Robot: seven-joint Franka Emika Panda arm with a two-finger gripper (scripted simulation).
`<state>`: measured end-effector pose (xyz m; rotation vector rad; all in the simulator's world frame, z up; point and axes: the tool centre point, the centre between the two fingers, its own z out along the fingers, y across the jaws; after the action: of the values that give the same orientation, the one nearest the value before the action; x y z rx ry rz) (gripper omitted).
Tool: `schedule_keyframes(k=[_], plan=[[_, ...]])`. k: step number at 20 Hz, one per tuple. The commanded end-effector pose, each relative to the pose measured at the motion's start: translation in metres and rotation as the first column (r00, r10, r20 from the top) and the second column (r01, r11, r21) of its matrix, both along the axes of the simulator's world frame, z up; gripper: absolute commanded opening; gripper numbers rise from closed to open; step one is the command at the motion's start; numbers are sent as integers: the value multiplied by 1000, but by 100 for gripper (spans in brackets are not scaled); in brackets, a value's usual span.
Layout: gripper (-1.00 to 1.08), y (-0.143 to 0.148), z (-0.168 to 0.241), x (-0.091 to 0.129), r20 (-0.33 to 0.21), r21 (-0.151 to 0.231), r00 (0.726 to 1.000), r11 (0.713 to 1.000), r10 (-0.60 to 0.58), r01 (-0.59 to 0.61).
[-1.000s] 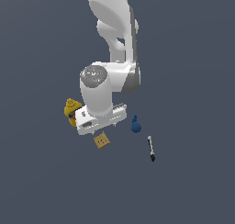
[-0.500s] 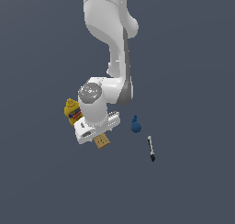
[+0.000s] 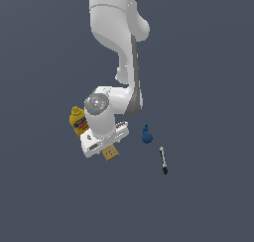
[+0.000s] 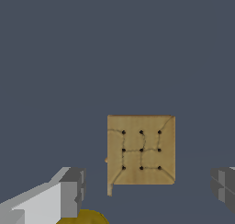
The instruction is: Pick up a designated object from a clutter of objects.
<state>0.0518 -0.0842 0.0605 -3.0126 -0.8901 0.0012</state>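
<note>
The tan square cracker-like block (image 4: 141, 150) with a grid of dark dots lies flat on the grey floor, between my two fingers in the wrist view. In the exterior view only part of it (image 3: 111, 153) shows below my hand. My gripper (image 4: 147, 191) is open and empty, one finger (image 4: 71, 191) and the other (image 4: 223, 184) wide apart on either side of the block. The yellow mustard bottle (image 3: 77, 120) stands beside my hand on the exterior view's left. A yellow rounded thing (image 4: 82, 217) shows at the wrist picture's edge.
A blue pear-shaped thing (image 3: 147, 135) and a thin black-and-white marker (image 3: 163, 160) lie on the exterior view's right of my hand. The arm (image 3: 119, 32) rises above the clutter. The lemon is hidden in the exterior view.
The hand has come lower over the cracker block and now covers more of it in the exterior view. The objects have not moved.
</note>
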Motion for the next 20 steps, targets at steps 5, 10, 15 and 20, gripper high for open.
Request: schedule_keyframes(k=[5,10,15,20], plan=[[100,0,-20,-1,0,0,1000,1000,1,-1],[100,0,-43,-1,1,0,1000,1000,3,-3],[100,0,-50,0,1,0,1000,1000,4,-4],[-100,0,-50,0,1,0,1000,1000,4,-4]])
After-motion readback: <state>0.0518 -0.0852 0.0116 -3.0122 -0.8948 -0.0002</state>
